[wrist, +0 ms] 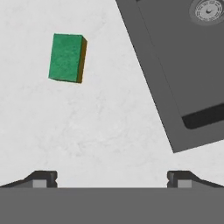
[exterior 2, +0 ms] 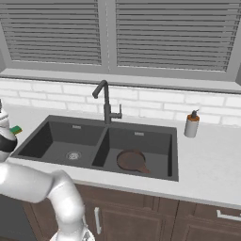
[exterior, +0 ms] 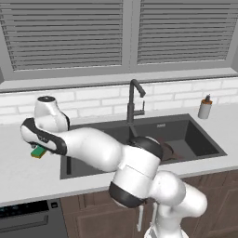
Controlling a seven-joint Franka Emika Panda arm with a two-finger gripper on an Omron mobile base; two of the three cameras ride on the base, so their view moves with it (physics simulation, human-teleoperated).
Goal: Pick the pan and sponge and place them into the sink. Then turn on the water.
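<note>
The green-topped sponge [wrist: 67,57] lies flat on the pale counter left of the sink [wrist: 175,70], its yellow layer showing on one side. My gripper [wrist: 112,177] hovers over the counter with its jaws wide open and nothing between them; the sponge sits ahead and to the left of the fingertips [wrist: 43,177], well apart from them. From the left base view the sponge [exterior: 38,152] peeks out under my hand. The dark brown pan [exterior 2: 132,160] rests in the right basin of the sink [exterior 2: 173,155]. No water is in view at the faucet [exterior 2: 106,101].
A soap dispenser [exterior 2: 191,124] stands on the counter right of the sink. The left basin's silver drain [exterior 2: 72,155] is bare. A white tiled wall and a window with blinds run behind the counter. My arm stretches across the sink's front left.
</note>
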